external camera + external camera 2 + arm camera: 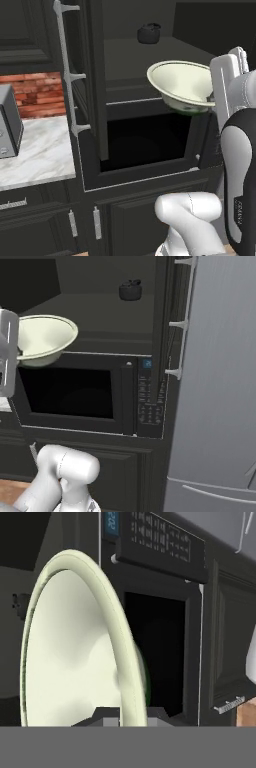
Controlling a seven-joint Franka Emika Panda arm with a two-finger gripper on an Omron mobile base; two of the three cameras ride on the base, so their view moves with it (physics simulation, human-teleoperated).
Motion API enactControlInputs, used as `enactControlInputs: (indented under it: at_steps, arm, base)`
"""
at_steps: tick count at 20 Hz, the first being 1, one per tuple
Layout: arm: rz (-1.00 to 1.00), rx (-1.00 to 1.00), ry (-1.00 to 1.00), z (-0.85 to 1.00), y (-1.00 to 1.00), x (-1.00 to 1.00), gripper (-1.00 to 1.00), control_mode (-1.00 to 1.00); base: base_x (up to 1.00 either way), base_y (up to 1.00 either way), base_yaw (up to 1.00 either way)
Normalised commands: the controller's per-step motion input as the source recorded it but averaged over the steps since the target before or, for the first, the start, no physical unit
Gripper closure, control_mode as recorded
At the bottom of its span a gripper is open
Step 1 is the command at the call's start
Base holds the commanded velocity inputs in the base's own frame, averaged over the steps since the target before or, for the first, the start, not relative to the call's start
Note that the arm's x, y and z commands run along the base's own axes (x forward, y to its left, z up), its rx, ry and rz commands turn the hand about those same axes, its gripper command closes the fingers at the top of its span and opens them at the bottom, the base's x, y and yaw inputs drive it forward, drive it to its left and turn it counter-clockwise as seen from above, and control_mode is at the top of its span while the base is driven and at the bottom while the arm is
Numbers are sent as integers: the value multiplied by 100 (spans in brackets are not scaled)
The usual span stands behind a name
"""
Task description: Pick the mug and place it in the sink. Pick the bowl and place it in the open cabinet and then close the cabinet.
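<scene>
- Dark charcoal cabinetry fills the kitchen wall ahead, with a strip of marble counter [35,150] and red brick off to the left, and a grey fridge [220,381] standing on the right.
- Nearest to us, the white arm rises up and the gripper [122,712] is clamped narrow on the rim of the bowl [182,85]; the hand view shows the rim running down between the two dark tips.
- The bowl is carried high, tilted, its open face turned up and back toward the arm, its green-marked foot pointing away behind the rim.
- Just beyond and below the bowl sits the built-in microwave [75,393], its dark window right under the bowl's lower edge. Little spare room there, by my reckoning.
- The relation that matters: the open cabinet [140,55] has its shelf just above the microwave, and it lies beyond the bowl, farther in. So the carry looks like a push forward, away from the arm, with the bowl levelled on the way.
- Left of the opening, the cabinet's door [82,75] stands swung out with its long silver bar handle [67,70]; that edge bounds the left side of the path.
- Far back on the shelf sits a small dark pot-like thing [149,33], well apart from the bowl; the near shelf surface appears free for a landing.
</scene>
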Motion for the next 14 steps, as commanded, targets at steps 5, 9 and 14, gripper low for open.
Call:
enactControlInputs:
  at_steps: [5, 9, 14]
  arm:
    - [-1, -2, -10, 3, -3, 33, 100, -100]
    - [-1, -3, -13, 0, 0, 33, 100, -100]
    - [-1, -3, -14, 0, 0, 26, 100, -100]
  base:
    - [0, 0, 0]
    - [0, 0, 0]
    - [0, 0, 0]
